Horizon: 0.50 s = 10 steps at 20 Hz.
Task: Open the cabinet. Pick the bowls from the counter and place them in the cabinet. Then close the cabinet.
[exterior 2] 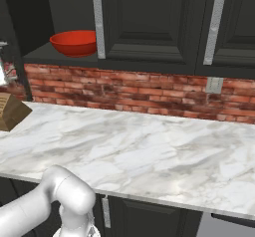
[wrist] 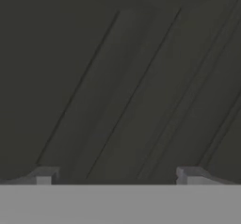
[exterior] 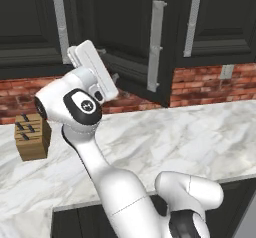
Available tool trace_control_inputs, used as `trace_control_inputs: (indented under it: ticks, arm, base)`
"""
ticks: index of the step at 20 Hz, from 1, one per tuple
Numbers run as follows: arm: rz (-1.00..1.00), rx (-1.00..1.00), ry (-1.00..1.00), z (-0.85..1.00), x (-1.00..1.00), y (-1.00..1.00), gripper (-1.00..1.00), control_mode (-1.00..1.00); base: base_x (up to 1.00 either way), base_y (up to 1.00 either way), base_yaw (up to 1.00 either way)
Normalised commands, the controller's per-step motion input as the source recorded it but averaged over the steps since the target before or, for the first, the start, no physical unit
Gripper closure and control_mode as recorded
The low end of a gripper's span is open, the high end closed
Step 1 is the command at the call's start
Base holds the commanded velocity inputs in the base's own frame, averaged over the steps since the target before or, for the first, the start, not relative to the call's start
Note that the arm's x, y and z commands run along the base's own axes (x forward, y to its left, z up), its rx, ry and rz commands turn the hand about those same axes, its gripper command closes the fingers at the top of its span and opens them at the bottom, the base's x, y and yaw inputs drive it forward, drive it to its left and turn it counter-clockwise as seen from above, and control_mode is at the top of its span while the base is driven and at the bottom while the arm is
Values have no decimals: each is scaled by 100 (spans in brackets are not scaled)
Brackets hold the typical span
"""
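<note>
Close before our hand camera stands a dark raised panel of the cabinet (wrist: 127, 86), its grooves running slantwise because the hand is rolled. Our gripper (wrist: 117, 175) has its fingers (wrist: 45, 175) spread wide with nothing between them, both tips just short of that panel.

From the left base view we judge this to be the cabinet's door (exterior: 135, 47), swung partly out from the wall with its long silver handle (exterior: 156, 44) at the free edge; our hand (exterior: 95, 72) is raised against its face. In the right base view the cabinet is open on its left side, and the red bowl (exterior 2: 73, 42) sits on the dark shelf inside. So we take it that opening is done and at least this bowl is stored. We cannot see the tan-rimmed bowl, so whether it is already inside we cannot tell. The marble counter (exterior 2: 149, 151) shows no bowl on it. Closing seems to be what is left, and the empty hand at the door fits that.

For room, the door's lower edge hangs well above the counter, over the brick backsplash (exterior 2: 139, 94). A wooden knife block (exterior: 32, 136) stands to the left, well apart from the door's swing. The neighbouring cabinet with its own handle (exterior: 191, 24) lies just right of the open door.
</note>
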Motion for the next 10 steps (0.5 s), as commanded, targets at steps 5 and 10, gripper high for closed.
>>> trace_control_inputs:
  ticks: [5,10]
  arm:
    - [26,5,-11,-31,86,-71,-100,-100]
    - [47,3,-14,-15,99,-66,-100,-100]
  base:
    - [0,0,0]
    - [0,0,0]
